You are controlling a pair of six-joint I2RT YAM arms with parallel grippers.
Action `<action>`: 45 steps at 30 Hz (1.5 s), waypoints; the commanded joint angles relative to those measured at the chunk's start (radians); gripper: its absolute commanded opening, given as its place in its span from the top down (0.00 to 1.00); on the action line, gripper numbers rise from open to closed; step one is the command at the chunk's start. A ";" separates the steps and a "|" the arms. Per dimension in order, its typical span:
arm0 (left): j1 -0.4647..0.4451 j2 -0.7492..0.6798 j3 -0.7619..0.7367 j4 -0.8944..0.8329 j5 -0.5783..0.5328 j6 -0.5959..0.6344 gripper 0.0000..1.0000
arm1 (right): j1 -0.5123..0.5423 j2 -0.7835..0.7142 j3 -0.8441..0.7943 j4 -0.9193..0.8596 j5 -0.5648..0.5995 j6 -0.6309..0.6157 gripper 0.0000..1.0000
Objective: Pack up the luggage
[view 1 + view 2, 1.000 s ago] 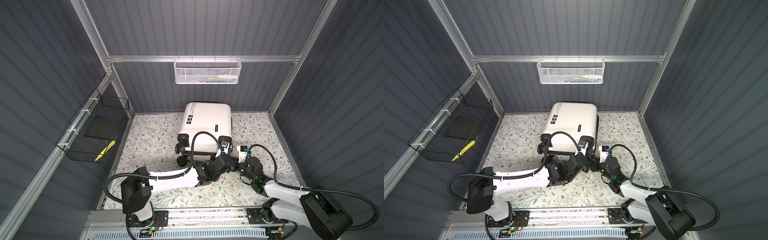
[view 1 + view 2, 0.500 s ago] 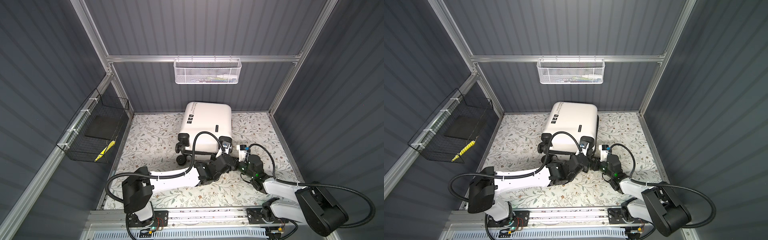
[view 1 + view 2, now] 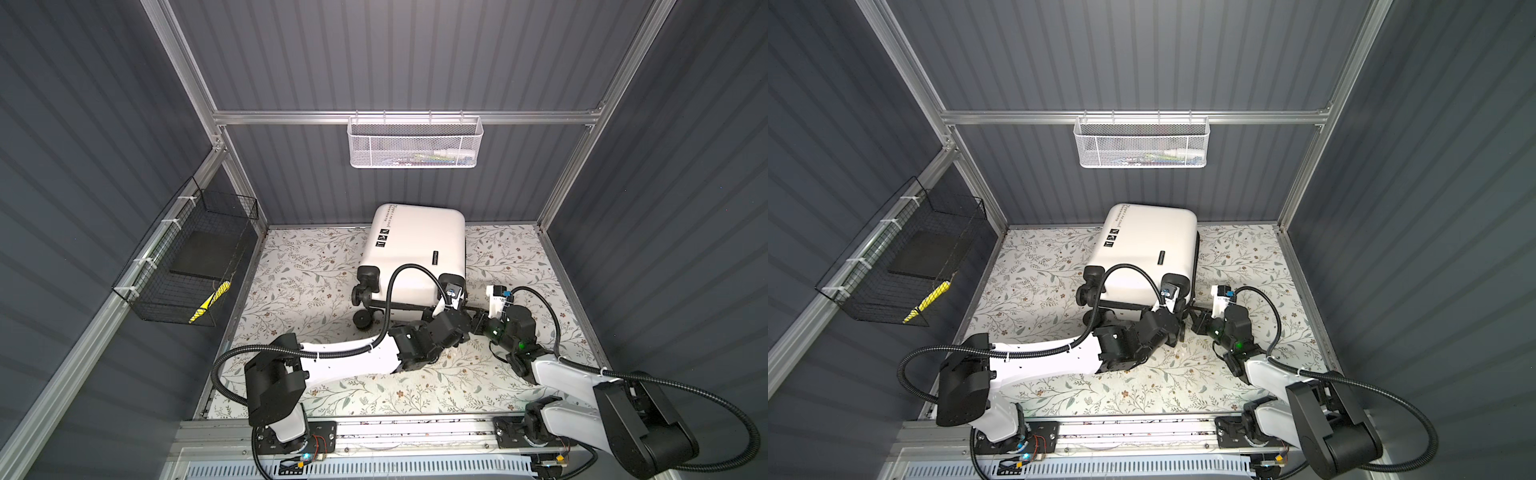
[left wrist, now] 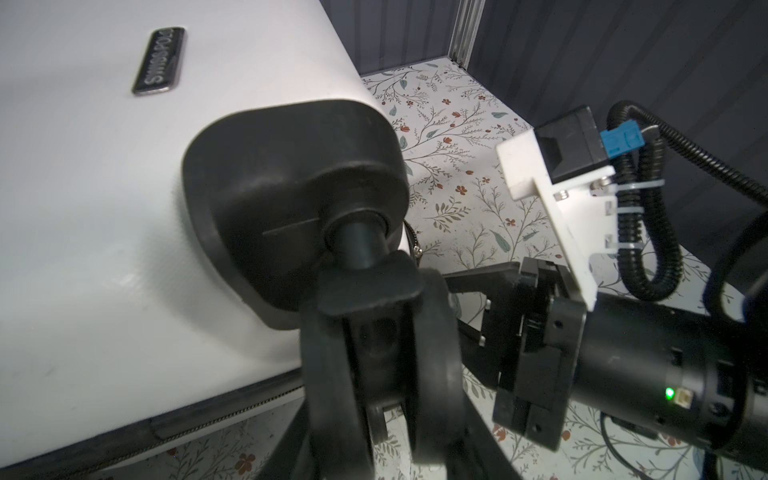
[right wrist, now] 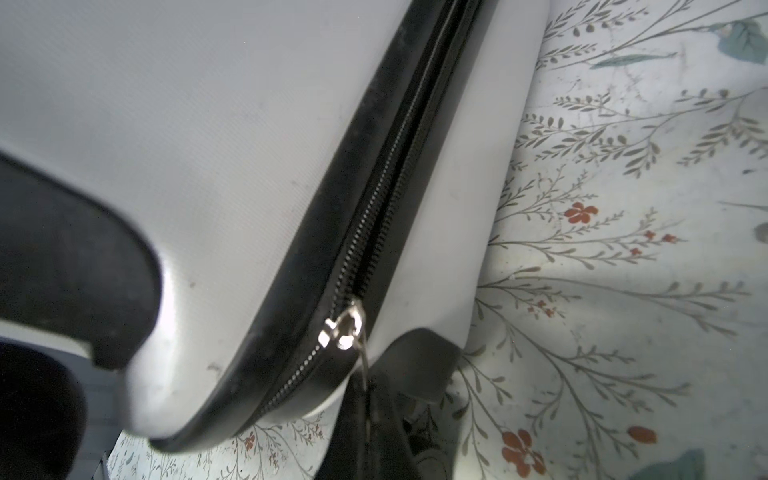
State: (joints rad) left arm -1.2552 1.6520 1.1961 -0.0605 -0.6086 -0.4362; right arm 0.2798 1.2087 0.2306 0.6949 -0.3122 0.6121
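The luggage (image 3: 415,245) lies flat on the floral surface (image 3: 307,286) with its white shell uppermost. Its far end is close to the rear wall and its wheel end faces the arm bases. In both top views the two shell halves sit together.

Left tool (image 4: 382,424): positioned at the near right corner of the luggage. In the left wrist view its fingers flank a black spinner wheel (image 4: 374,353) and grasp it.

Right tool (image 5: 370,415): positioned just beside the same corner, at the side seam. It is clenched on the thin metal zipper pull (image 5: 362,357), which hangs from the slider (image 5: 344,328) on the black zipper (image 5: 386,187).

The two tools are close together but do not touch.
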 commanded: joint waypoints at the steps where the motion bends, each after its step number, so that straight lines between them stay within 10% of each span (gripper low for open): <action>1: -0.012 -0.063 0.054 0.036 -0.051 0.036 1.00 | -0.078 0.052 0.023 -0.089 0.221 0.034 1.00; 45: -0.022 -0.514 -0.361 -0.103 0.153 0.022 0.95 | -0.355 0.607 0.728 -0.217 -0.093 0.090 0.93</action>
State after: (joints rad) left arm -1.2549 1.1969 0.8230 -0.1196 -0.4465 -0.4137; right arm -0.0208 1.8004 0.9489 0.4145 -0.5400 0.6628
